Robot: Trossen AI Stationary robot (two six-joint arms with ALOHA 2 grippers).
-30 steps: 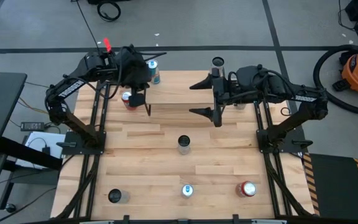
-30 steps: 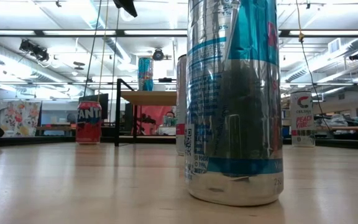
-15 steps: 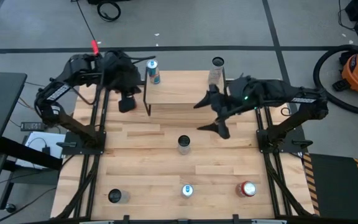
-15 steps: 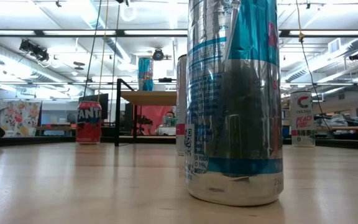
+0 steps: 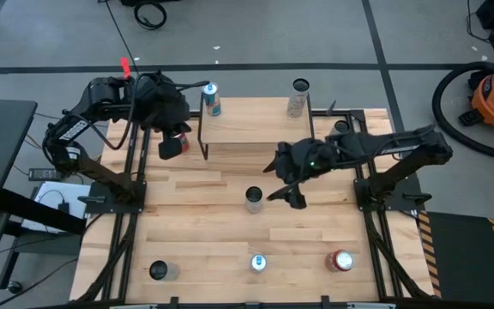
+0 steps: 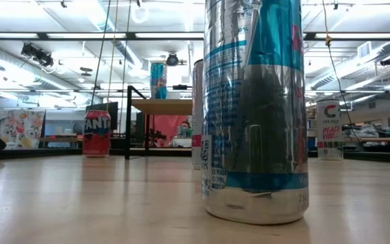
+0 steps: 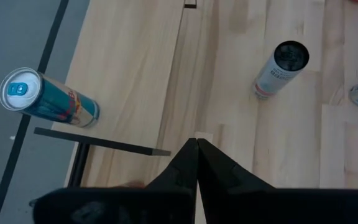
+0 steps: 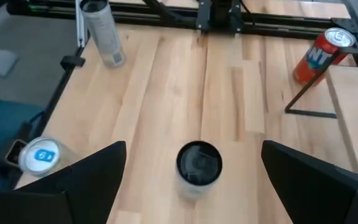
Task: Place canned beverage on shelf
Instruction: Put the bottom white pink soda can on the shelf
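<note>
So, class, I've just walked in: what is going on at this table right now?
Two dark robot arms are stocking a low light-wood shelf on black legs, which already holds one blue-and-silver can at its left end and a dark-topped can at its right end. The right gripper is open and reaching toward an upright dark-topped can at the middle of the table, not yet touching it. The left gripper is shut and empty, beside the shelf's left end. More cans stand along the table's near edge.

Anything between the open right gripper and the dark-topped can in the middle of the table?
No. In the right wrist view only bare tabletop surrounds the can, which stands ahead of the open right gripper.
</note>
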